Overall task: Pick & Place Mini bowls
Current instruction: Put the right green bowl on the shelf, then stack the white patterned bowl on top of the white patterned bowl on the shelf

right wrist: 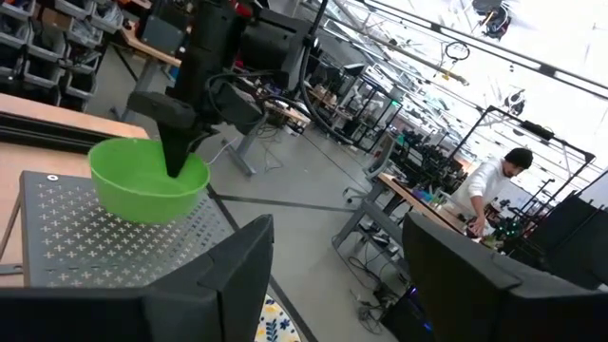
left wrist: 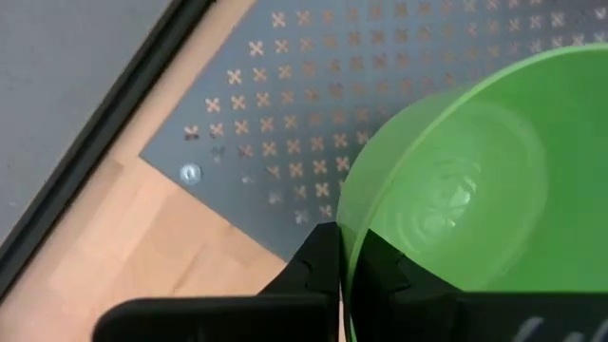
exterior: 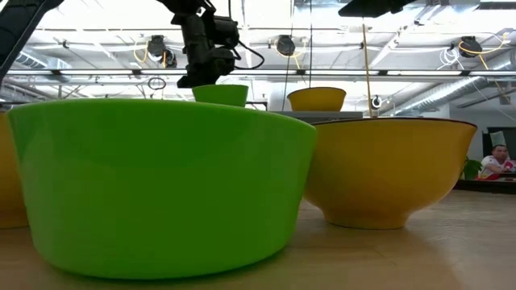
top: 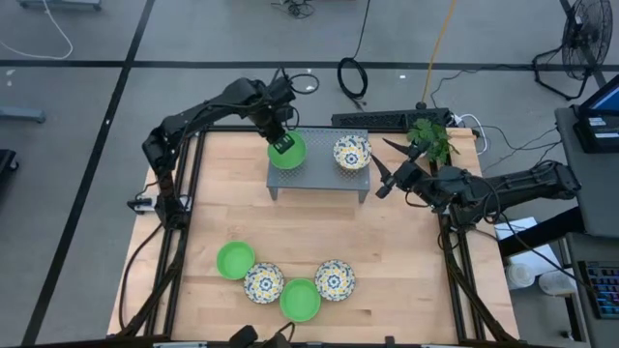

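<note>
While left claw (top: 281,143) pinches rim, plain glossy green bowl (top: 288,152) on stand (top: 319,174); right claw (top: 384,164) gapes, empty.

Three bowls are plain bright green: one (top: 287,151) on the grey stand (top: 319,176) with its cross-shaped holes, two (top: 234,260) (top: 300,300) on the pale wood table (top: 387,251). Three more (top: 352,152) (top: 263,282) (top: 335,279) are white inside with blue-and-yellow flowers. The arms (top: 193,121) are black.

The green bowl (left wrist: 456,180) looks like smooth, glossy plastic; the stand (left wrist: 380,76) is matt grey perforated metal; the tabletop (top: 387,242) pale wood.
</note>
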Controlling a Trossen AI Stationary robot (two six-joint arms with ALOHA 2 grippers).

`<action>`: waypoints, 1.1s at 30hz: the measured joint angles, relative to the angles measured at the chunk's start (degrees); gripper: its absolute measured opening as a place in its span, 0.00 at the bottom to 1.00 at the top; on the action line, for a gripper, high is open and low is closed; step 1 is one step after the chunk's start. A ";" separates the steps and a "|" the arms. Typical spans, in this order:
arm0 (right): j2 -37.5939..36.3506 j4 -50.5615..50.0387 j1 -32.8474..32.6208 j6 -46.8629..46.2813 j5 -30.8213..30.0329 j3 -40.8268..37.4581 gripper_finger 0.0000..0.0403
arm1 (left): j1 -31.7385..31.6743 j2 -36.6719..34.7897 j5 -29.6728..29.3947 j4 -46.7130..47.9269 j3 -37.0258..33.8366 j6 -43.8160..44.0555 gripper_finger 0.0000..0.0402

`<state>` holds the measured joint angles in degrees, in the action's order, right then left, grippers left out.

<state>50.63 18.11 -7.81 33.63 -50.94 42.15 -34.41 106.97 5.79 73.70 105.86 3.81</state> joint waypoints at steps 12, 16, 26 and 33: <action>0.00 0.00 0.00 -0.02 0.00 0.04 0.54 | 0.96 1.83 -1.24 -0.75 -0.07 0.75 0.04; 0.00 0.00 0.00 -0.02 0.00 0.07 0.54 | 1.31 1.69 -1.28 -0.88 -0.04 0.84 0.13; 0.00 -0.45 0.01 -1.49 0.00 0.07 0.53 | 1.04 1.44 -1.28 0.99 1.36 -0.85 0.35; 0.00 -0.46 0.00 -1.51 0.00 0.07 0.54 | -0.07 -3.20 -1.95 3.07 9.45 -0.05 0.46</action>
<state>50.63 17.65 -7.81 32.12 -50.94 42.22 -34.48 103.77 3.84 76.77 115.32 3.76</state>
